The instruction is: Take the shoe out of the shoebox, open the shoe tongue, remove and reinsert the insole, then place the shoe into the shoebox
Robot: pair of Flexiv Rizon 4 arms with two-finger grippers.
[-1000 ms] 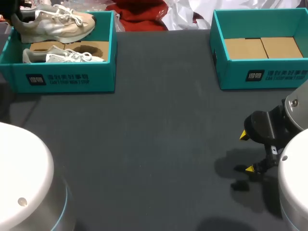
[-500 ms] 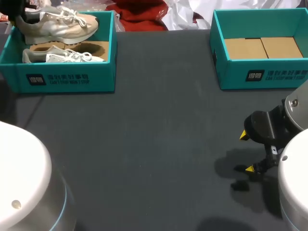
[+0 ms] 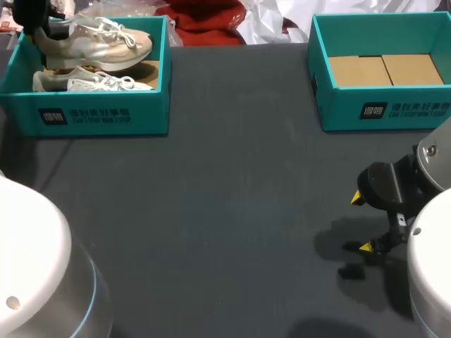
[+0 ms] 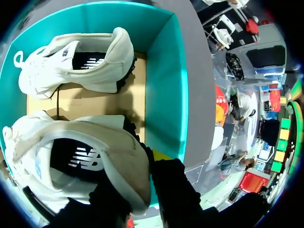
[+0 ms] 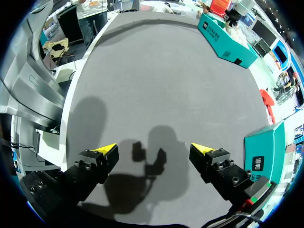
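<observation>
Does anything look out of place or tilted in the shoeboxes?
One sneaker is being lowered into the left shoebox, gripped at the heel by the left end effector; the other sneaker lies inside. Nothing looks damaged.

A robot demo in an exhibition hall is suggested: a dark grey surface [image 3: 232, 176] is flanked by two white-housed machines, the left arm [image 3: 35, 267] and the right arm [image 3: 430, 282], seen at the surface's near corners. Two matching teal boxes are staged at the surface's far corners. The left shoebox [image 3: 99, 116] is occupied by a lying shoe [image 3: 91, 83], with a raised shoe [image 3: 95, 42] gripped at its heel by the left pincer [image 4: 142, 190] above it, and the right shoebox [image 3: 384, 109] is lined with brown cardboard [image 3: 384, 69]. The right pincer [image 5: 154, 149], yellow tips spread, is held low over the surface's near right part.
</observation>
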